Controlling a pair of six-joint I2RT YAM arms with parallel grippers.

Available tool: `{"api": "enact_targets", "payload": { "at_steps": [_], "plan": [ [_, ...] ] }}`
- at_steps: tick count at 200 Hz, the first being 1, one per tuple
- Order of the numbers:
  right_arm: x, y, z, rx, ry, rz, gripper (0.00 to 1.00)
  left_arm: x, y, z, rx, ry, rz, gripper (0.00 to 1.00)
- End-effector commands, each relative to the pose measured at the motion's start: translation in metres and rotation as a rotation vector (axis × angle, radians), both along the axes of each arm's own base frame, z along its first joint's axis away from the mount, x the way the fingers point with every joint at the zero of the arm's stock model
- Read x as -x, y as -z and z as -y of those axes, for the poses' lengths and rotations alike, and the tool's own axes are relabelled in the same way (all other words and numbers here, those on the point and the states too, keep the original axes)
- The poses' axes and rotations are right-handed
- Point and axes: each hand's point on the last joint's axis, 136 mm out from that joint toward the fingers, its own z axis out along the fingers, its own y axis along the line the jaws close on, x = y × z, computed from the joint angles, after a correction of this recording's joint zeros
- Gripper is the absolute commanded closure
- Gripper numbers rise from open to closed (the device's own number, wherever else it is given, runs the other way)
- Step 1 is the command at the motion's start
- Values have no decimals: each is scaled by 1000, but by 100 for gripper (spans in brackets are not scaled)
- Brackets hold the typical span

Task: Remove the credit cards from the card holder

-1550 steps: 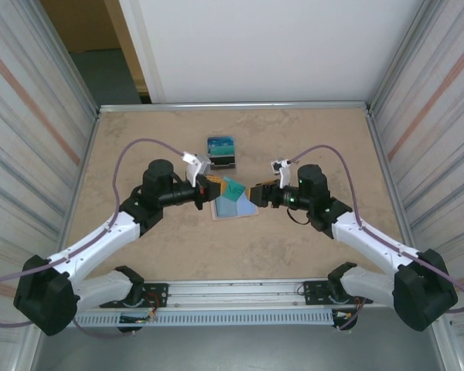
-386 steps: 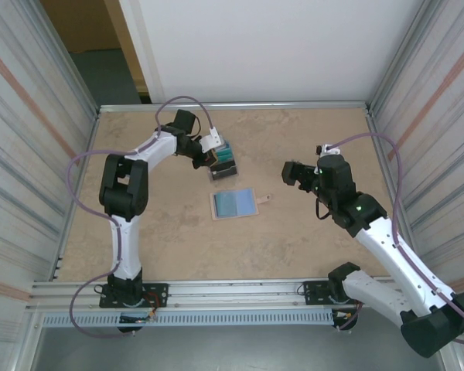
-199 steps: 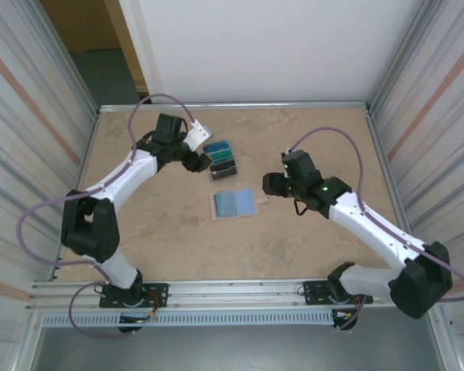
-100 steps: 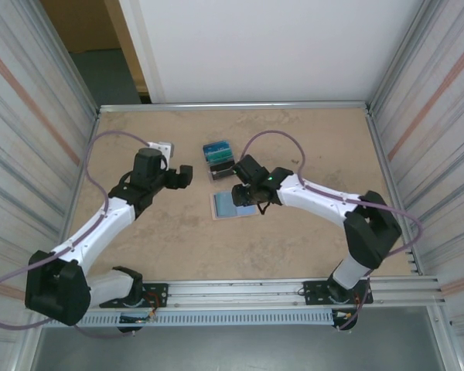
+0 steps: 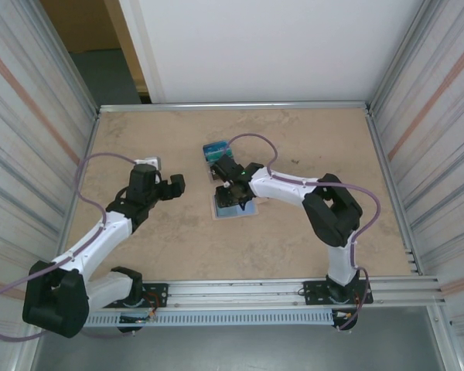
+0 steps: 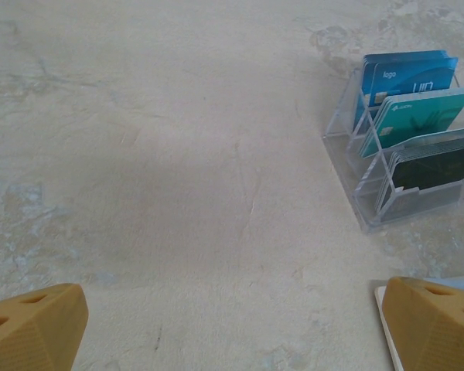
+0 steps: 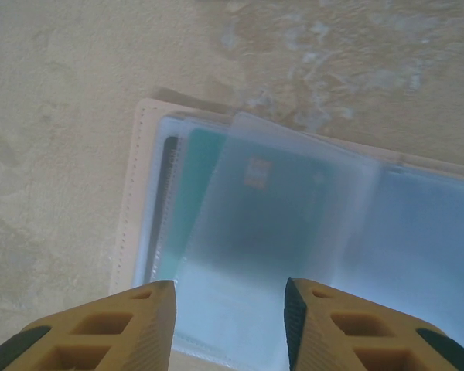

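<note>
Tan mottled tabletop, metal walls. Open card holder [image 5: 246,209] lying at frame ctr. Over it right gripper [image 7: 230,290] hovering, jaws part-open, gripping nothing. At left, left gripper [image 5: 175,185] gaping wide, empty. In sleeves, credit cards [image 7: 197,185] sitting: prob. thin, stiff, slick; pinching exposed edge looking best.

Fig. The mottled beige table [image 5: 317,154] is carrying two items: the open card holder [image 7: 133,201] is lying flat near centre, a clear card rack [image 6: 354,182] standing just beyond it.
</note>
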Motion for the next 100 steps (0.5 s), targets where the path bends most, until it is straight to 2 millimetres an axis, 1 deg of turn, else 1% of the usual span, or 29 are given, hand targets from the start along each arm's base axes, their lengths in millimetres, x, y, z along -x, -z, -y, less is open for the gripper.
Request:
{"api": "enact_targets", "payload": {
  "at_steps": [1,26,85,100],
  "plan": [
    [7,10,-5,44,-50,-32,57,-5,-8,4,57,-8,37,2],
    [8,19,-8,68,-59,-43,54,-5,-5,6,66,-1,28,1],
    [13,34,-3,103,-57,-69,49,-6,-2,8,70,5,19,1],
    [15,38,-2,110,-58,-81,49,-7,-2,8,71,7,17,1]
  ]
}}
